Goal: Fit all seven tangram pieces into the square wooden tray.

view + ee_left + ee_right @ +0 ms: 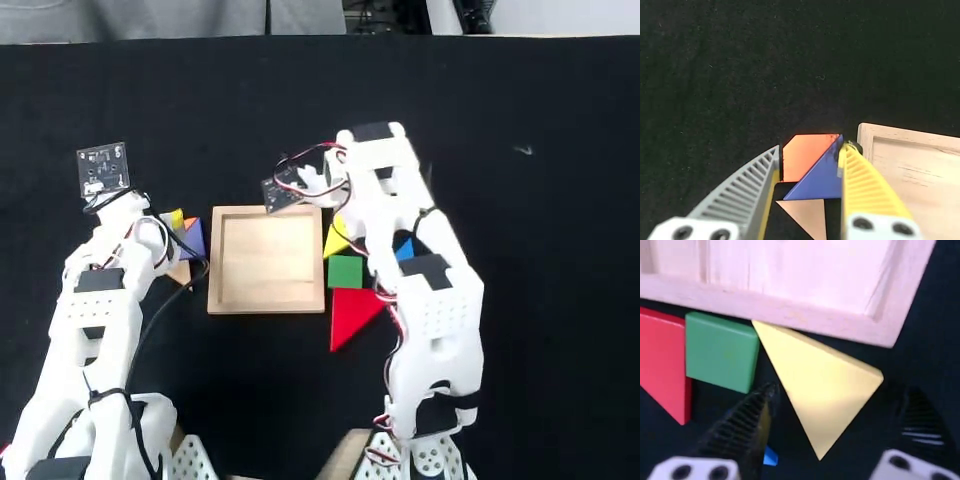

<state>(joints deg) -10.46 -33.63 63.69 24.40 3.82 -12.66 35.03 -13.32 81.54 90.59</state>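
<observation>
A: Entry one, square wooden tray [266,262]?
B: Flat on the black bench [530,260], between the two arms.
A: Right hand [840,395]?
B: Released, fingers spread either side of the yellow triangle [825,385], which lies just beside the tray's outer wall. The green square [720,350] and red triangle [662,360] are alongside.
A: Left hand [809,150]?
B: Also released, straddling a blue triangle [817,177] (it touches the yellow finger). An orange piece [802,157] lies beyond and a tan piece [805,217] nearer, all outside the tray.

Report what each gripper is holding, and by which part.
Nothing is held. The left gripper is open, with one finger on each side of the blue triangle. The right gripper is open over the yellow triangle. Neither has closed on its piece.
</observation>
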